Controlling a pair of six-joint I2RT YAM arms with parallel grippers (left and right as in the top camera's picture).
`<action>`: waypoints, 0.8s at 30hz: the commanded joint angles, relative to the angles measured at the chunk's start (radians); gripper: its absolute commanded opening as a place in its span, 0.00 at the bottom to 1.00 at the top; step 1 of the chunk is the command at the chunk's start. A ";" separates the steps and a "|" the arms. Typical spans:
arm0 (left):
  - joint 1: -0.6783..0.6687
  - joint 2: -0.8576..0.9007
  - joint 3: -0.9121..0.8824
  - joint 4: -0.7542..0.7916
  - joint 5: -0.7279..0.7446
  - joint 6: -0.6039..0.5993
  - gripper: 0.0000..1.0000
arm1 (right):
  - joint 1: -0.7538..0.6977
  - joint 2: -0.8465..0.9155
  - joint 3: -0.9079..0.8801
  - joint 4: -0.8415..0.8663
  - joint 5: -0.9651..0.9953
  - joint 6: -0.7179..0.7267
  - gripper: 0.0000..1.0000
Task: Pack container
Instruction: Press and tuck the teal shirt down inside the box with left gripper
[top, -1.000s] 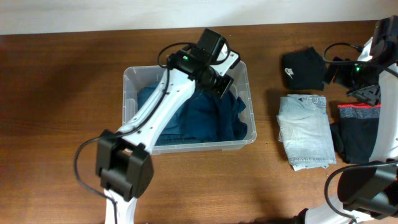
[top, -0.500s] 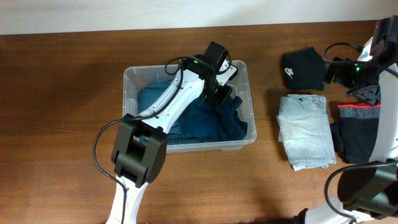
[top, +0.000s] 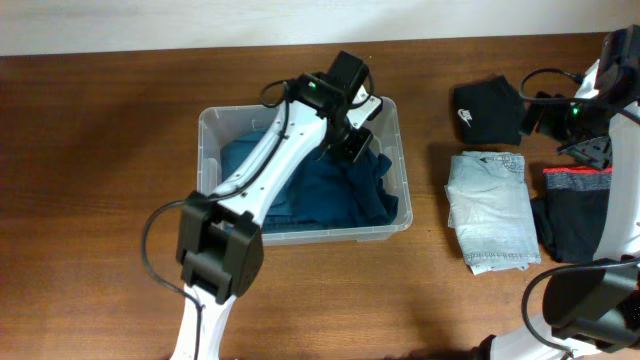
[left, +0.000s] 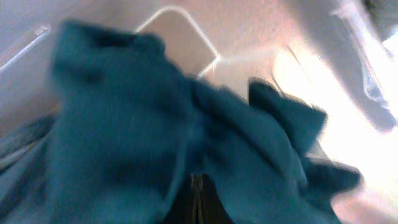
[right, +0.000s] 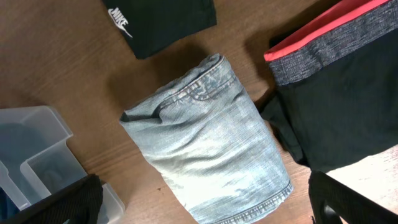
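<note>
The clear rectangular plastic container (top: 205, 150) sits mid-frame on the brown desk (top: 100, 200), with a teal garment (top: 330, 190) inside. The left pincer (top: 358, 140), pressed together, dips into its upper-right corner; the right pincer (right: 204, 180) hangs spread over folded pale jeans (right: 205, 124).

Clear rectangular plastic bin (top: 207, 165): white left arm (top: 268, 165) slants across the opening and a crumpled teal garment (top: 335, 195) covers most of the floor. Brown wooden table (top: 100, 200) is bare left of the bin. Bare strip between bin and folded pale-blue jeans (top: 490, 205). Black logo top (top: 487, 108) and black red-banded shorts (top: 575, 215) crowd the right side.
</note>
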 joint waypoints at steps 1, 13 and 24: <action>0.005 -0.137 0.062 -0.098 -0.122 -0.040 0.01 | -0.003 -0.005 0.018 0.001 0.013 0.012 0.98; 0.047 -0.182 -0.027 -0.348 -0.154 -0.113 0.01 | -0.003 -0.005 0.018 0.001 0.013 0.012 0.98; 0.047 -0.182 -0.315 -0.110 -0.049 -0.115 0.01 | -0.003 -0.005 0.018 0.001 0.013 0.012 0.98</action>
